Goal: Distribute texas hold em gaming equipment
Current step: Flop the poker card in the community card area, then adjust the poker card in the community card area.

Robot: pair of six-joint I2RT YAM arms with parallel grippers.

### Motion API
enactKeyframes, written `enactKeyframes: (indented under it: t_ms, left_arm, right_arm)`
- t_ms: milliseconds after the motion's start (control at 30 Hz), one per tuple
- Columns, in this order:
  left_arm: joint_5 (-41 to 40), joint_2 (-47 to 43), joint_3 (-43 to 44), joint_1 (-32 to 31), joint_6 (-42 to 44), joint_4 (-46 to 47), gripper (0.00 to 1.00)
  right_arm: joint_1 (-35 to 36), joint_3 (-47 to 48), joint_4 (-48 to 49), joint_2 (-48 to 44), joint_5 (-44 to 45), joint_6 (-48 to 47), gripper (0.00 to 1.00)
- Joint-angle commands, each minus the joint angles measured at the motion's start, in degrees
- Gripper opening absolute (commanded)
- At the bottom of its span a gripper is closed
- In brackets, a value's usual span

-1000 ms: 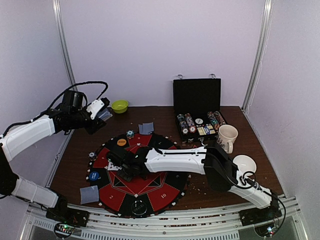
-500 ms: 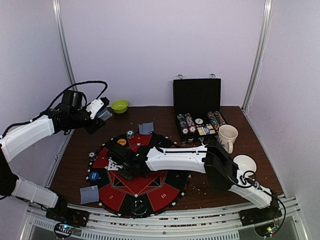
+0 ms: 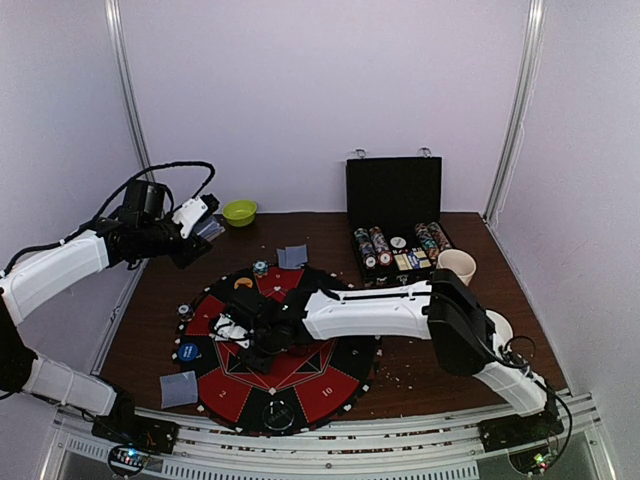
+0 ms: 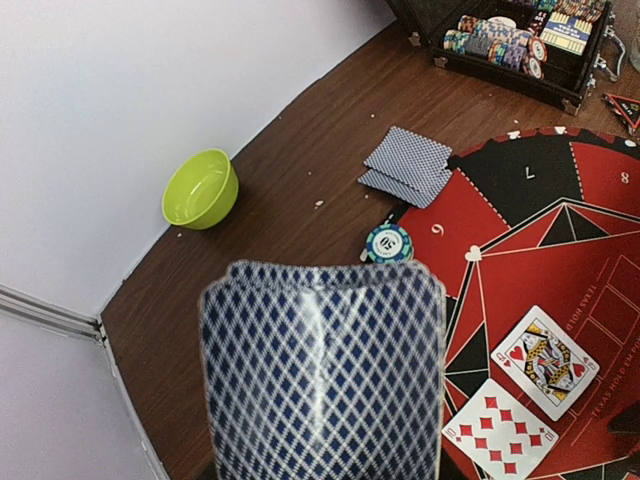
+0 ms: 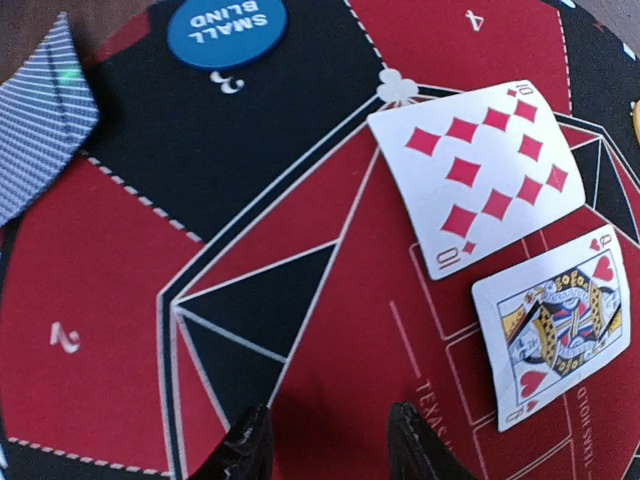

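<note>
The left gripper (image 3: 205,226) is clamped on a pack of blue diamond-backed playing cards (image 4: 322,370), raised over the 10 o'clock corner of the brown wooden table (image 4: 300,150). The right gripper (image 5: 330,440) has its fingers apart with nothing between them, low over the round red-and-black felt mat (image 5: 100,300). A ten of diamonds (image 5: 480,175) and a queen of hearts (image 5: 560,325) lie face up just beside each other, toward 9 o'clock on the mat, near the blue "small blind" disc (image 5: 226,28).

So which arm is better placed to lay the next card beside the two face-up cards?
Right, probably. The right gripper hangs open and empty close to the ten and the queen; the left gripper holds the deck, away from them.
</note>
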Motion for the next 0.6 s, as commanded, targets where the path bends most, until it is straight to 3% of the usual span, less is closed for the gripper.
enactKeyframes:
  t_ms: [0,100,200,367,567]
  left_arm:
    - [1.18,-1.50,1.11,0.70,-0.21,2.80,0.38]
    - [1.25,-1.45,1.19,0.68,-0.23,2.82,0.38]
    - [1.34,-1.37,1.21,0.67,-0.21,2.85,0.38]
    - [1.29,-1.35,1.12,0.68,-0.21,3.00,0.38]
    - [1.02,-1.02,1.05,0.71,-0.12,2.95,0.38]
  right_arm:
    - [-3.92,-7.91,6.90,-9.94,-12.72,3.97,0.43]
    - [-8.94,-14.49,16.15,-13.01,-12.52,15.60,0.43]
    - [-12.96,-15.21,18.47,-10.82,-8.76,27.07,0.34]
    - [-13.85,-11.18,17.65,-5.70,-2.17,29.20,0.30]
    - [-14.07,-4.69,15.96,0.54,-5.24,31.01,0.35]
